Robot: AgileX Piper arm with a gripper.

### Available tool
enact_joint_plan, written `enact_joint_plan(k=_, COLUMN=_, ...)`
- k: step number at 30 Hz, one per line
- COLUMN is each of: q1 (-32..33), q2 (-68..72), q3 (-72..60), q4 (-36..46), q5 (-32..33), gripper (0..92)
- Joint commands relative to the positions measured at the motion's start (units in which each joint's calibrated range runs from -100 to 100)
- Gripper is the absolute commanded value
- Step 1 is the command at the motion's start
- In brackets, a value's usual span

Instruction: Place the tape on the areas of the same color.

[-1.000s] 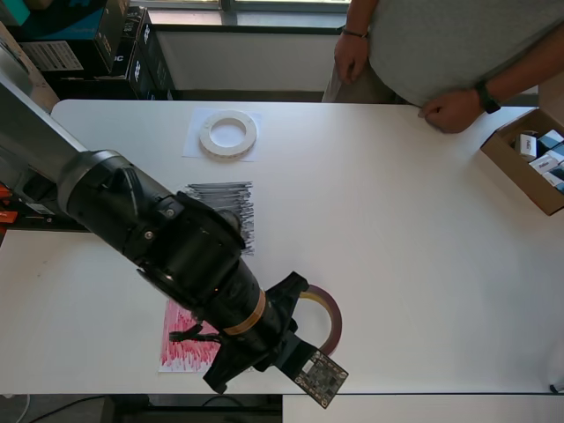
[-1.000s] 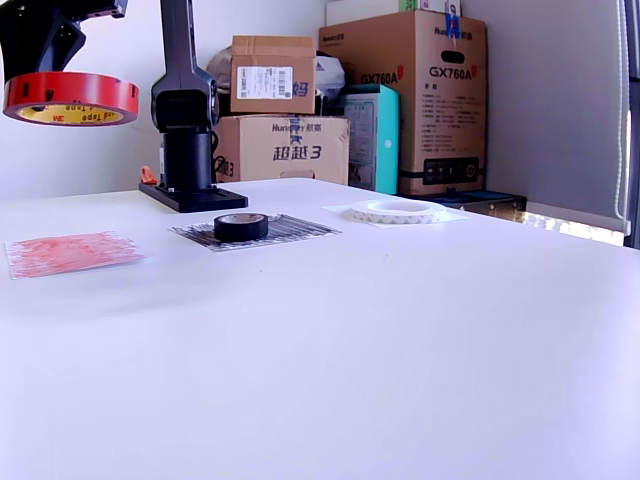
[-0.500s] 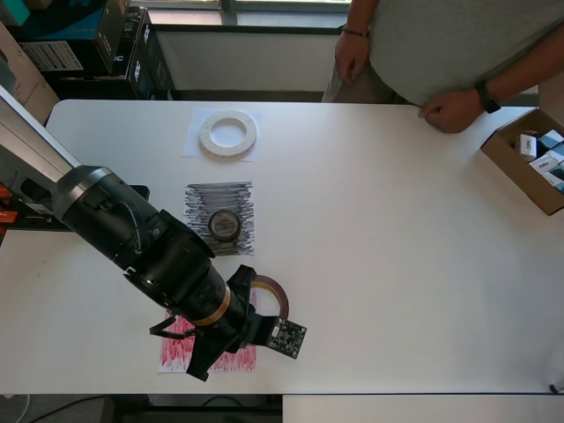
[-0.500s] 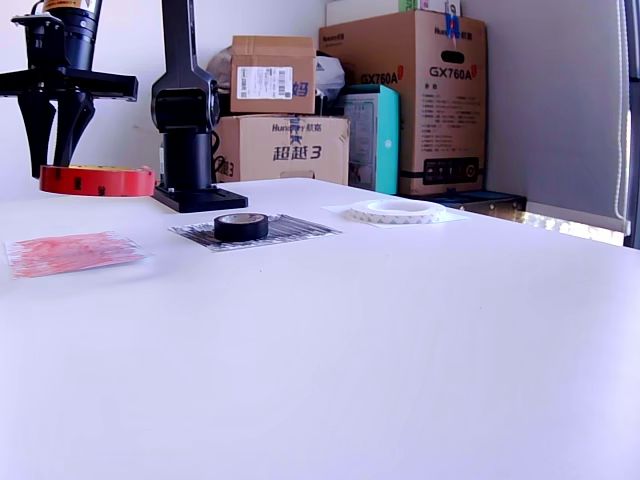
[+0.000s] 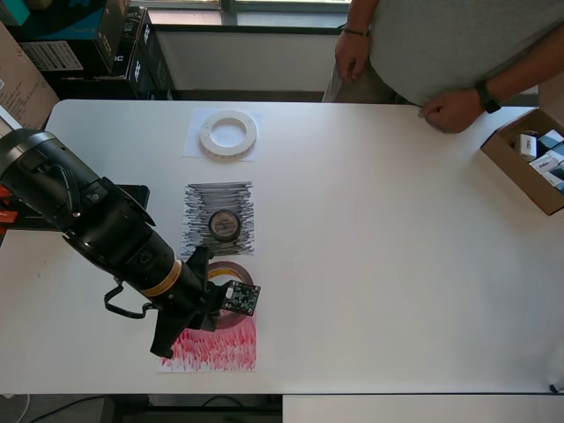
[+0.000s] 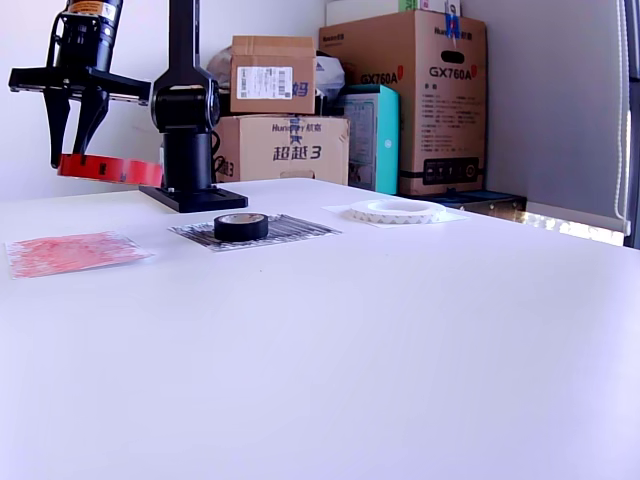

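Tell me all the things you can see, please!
Red tape roll: one, held in the air by the gripper.
Black tape roll: one, on the black patch.
White tape roll: one, on a white sheet.
Red patch: one, near table edge.
Table: one, white.
Cardboard boxes: several, brown, behind table.
Person: one, grey shirt, at far edge.
Gripper: one, black, shut on the red roll.

- Wide white rectangular table (image 5: 397,264).
- Red-scribbled paper patch (image 5: 216,350) lies directly below the jaws.
- Black-scribbled patch (image 5: 198,198), bearing small black tape roll (image 5: 223,225), beyond them.
- Whitish translucent roll (image 5: 228,134) on white sheet, farthest.
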Motion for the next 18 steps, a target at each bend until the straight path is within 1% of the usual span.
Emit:
enact_joint_plan(k=1, q1=-1.4, q2=-1.0, q3=2.2, q4=-0.8, q5=-1.3, gripper=0.0)
enact_joint_plan(k=6, q1=-3.1, q2=-0.9, q3=2.5, q4=-0.8, q5=-3.7, gripper=0.0)
enact_joint_plan(k=11, q1=-3.3, q2=-0.8, q3=2.8, q4=-0.8, q5=-3.9, gripper=0.0)
enact_joint_plan(k=15, q1=-3.4, q2=-0.8, q3=4.0, q4=-0.8, q5=-6.1, gripper=0.0)
enact_joint_plan(k=18, q1=-3.2, q2=-0.8, q3=4.4, q4=-0.8, q5=-6.1, gripper=0.0)
